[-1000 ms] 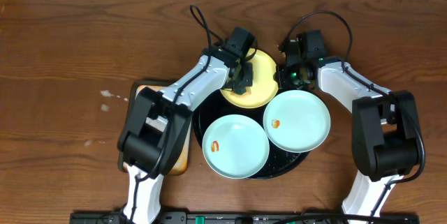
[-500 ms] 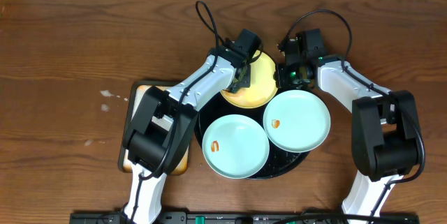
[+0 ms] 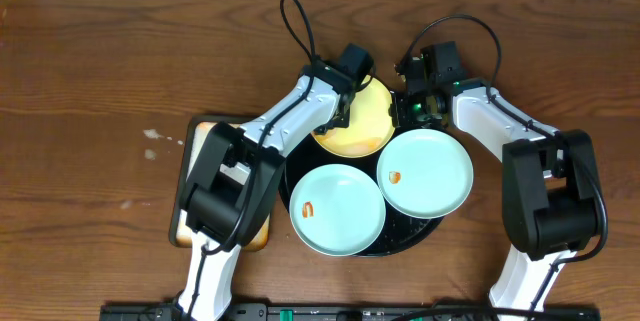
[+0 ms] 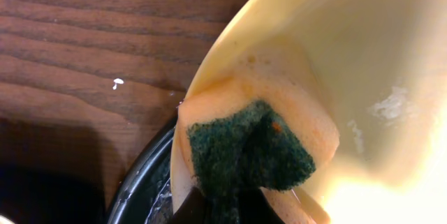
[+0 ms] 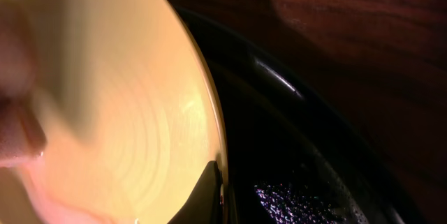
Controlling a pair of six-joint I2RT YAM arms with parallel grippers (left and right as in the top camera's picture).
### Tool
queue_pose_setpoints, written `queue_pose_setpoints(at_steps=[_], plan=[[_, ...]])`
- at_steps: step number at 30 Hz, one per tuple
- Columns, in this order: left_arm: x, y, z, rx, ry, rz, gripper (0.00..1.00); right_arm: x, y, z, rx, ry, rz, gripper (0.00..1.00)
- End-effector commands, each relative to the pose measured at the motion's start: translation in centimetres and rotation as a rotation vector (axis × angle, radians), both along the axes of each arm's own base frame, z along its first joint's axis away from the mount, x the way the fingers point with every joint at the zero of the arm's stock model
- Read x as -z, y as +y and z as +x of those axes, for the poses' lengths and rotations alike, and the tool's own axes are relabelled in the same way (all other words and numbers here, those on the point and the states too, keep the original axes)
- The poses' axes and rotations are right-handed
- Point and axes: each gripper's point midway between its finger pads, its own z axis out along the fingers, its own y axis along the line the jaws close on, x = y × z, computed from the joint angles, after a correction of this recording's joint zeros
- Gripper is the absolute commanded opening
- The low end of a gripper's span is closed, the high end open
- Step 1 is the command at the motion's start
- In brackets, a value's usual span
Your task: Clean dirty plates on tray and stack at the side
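Note:
A pale yellow plate (image 3: 358,131) lies at the back of the black tray (image 3: 400,244). My left gripper (image 3: 345,99) is shut on an orange sponge (image 4: 251,147) with a green scouring face, and the sponge presses on the yellow plate (image 4: 349,56) near its left rim. My right gripper (image 3: 408,107) is shut on the plate's right rim; in the right wrist view one dark finger (image 5: 208,197) lies against the yellow plate (image 5: 119,112). Two mint-blue plates (image 3: 337,209) (image 3: 425,171) sit in front, each with a small orange smear.
A pale rectangular tray (image 3: 256,233) lies left of the black tray, partly under my left arm. The black tray's rim shows in both wrist views (image 4: 143,182) (image 5: 293,91). Brown wooden table (image 3: 100,81) surrounds everything.
My left gripper has slid the sponge a little to the left over the yellow plate. The right jaws have closed the last bit onto the plate's rim.

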Motion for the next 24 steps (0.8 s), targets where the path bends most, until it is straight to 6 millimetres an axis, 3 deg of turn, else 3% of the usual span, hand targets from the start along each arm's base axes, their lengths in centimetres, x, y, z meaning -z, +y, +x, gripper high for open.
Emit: queue_pose_setpoints(at_steps=[1, 9, 16, 20, 24], plan=[[0.9, 3.1, 0.6, -0.045, 0.01, 0.12, 0.07, 1.0, -1.8, -0.1, 0.033, 0.013, -0.081, 0.01], [-3.1, 2.6, 1.3, -0.101, -0.008, 0.096, 0.08, 1.2, -2.7, 0.2, 0.061, 0.003, -0.13, 0.01], [-6.0, 0.9, 0.4, -0.096, 0.009, -0.059, 0.09, 0.9, -3.1, 0.6, 0.072, -0.014, -0.147, 0.01], [-9.1, 2.5, -0.3, -0.123, -0.008, -0.069, 0.08, -0.9, -3.5, 1.5, 0.085, -0.067, -0.169, 0.01], [-12.1, 5.4, -1.6, -0.17, -0.005, -0.066, 0.08, -3.5, -3.7, 1.9, 0.075, -0.13, -0.179, 0.01]])
